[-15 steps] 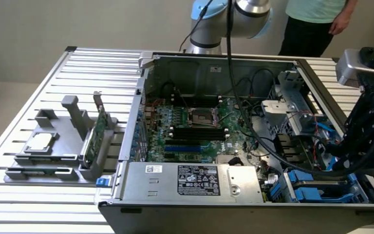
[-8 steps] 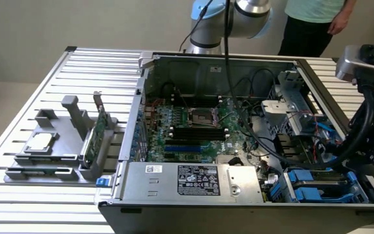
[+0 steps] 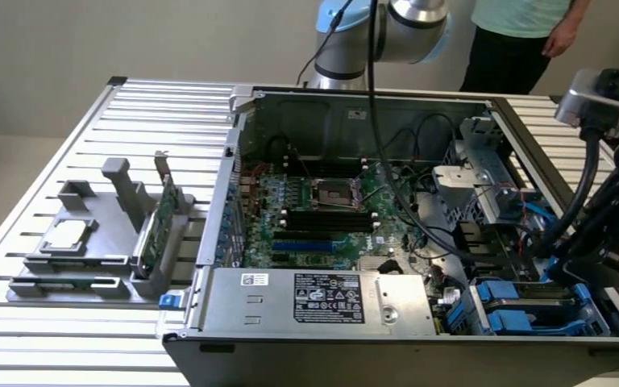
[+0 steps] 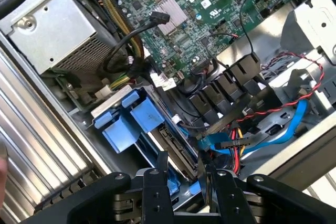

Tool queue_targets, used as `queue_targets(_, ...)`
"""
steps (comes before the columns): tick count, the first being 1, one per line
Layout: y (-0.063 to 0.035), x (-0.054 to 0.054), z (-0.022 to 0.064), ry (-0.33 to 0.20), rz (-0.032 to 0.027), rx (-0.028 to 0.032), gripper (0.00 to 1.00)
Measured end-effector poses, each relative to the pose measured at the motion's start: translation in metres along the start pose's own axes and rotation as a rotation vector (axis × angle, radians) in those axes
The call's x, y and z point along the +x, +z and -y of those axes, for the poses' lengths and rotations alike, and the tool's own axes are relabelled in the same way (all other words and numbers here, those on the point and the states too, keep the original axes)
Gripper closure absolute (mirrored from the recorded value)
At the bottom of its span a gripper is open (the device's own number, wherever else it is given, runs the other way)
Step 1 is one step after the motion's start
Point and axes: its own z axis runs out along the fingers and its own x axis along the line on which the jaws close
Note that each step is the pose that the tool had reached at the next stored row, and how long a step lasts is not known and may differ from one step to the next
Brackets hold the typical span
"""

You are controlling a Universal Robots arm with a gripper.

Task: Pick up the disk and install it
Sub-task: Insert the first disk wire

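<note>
**Operator:** Where do I stand in the task?

**Spotter:** On the install, I'd judge, not the pick-up. Your gripper (image 4: 188,182) is down at the drive bay (image 3: 471,314) in a corner of the computer case (image 3: 342,98), to the exterior view's right of the power supply (image 3: 309,298).

**Operator:** And the hand?

**Spotter:** Its fingers (image 4: 157,192) are about half closed, with the near end of the disk (image 4: 177,153) between them. It looks gripped to me. The disk sits on edge in the bay, just beside a blue carrier (image 4: 128,121).

**Operator:** What does seating it ask of me?

**Spotter:** You need a straight push along the bay's rails, I think. Take care with the cables (image 4: 235,153), which lie close to your hand.

**Operator:** Does anything else hold parts?

**Spotter:** The grey fixture (image 3: 30,262) on the slatted table (image 3: 105,121) holds a processor chip (image 3: 68,234), lying flat, and a green card (image 3: 151,230), standing on edge
</note>
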Motion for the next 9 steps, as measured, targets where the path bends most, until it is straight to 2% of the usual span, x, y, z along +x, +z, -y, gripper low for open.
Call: queue_targets(9, 0.0001, 0.0, 0.0, 0.157, 0.0037, 0.0041, 0.63)
